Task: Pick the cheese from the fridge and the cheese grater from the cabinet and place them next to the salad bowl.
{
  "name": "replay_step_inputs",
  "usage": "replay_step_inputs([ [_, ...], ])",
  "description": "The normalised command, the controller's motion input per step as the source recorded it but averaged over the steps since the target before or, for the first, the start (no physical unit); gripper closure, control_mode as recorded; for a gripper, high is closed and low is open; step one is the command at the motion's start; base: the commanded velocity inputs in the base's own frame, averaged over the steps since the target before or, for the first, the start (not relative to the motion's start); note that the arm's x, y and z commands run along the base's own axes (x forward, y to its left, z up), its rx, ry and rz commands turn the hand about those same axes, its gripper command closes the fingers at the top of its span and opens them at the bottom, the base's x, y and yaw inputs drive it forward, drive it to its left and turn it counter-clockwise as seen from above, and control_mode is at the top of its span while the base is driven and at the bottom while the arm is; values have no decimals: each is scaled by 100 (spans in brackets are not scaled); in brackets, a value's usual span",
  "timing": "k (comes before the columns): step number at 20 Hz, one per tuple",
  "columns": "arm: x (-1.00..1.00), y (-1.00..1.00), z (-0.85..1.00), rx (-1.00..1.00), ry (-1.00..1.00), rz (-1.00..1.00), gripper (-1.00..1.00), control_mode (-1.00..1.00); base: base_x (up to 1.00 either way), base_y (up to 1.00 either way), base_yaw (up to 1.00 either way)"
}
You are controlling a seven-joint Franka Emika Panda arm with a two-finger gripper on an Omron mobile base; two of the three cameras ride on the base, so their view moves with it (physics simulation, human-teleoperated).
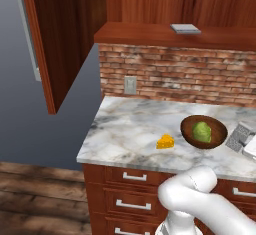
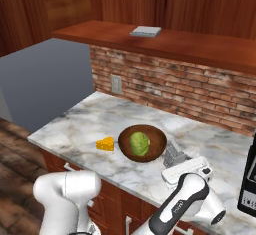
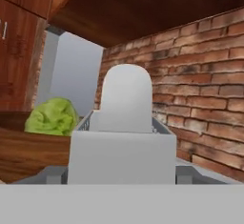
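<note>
A: Where's the cheese grater point(image 2: 175, 155)?
B: On the counter point(image 2: 100, 116), just beside the salad bowl point(image 2: 156, 140); the cheese point(image 2: 105, 144) lies on its other side.
A: And the tool point(image 2: 186, 170)?
B: At the grater; grasping or released, I cannot tell.

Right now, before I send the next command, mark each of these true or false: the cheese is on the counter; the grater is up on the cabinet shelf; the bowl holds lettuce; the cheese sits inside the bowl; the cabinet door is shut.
1. The cheese lies on the marble counter. True.
2. The cheese grater is on the cabinet shelf. False: it is down on the counter beside the salad bowl, at the gripper.
3. The bowl holds green lettuce. True.
4. The cheese sits inside the bowl. False: it lies on the counter beside it.
5. The cabinet door is shut. False: it hangs open.
</note>
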Motion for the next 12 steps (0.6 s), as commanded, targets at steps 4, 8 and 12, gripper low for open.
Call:
replay_step_inputs([
  [4,55,-8,-48,4,1,19,100,-100,0,0,0],
  [8,38,-12,-55,0,1,14,100,-100,0,0,0],
  [12,14,-14,-44,0,0,11,100,-100,0,0,0],
])
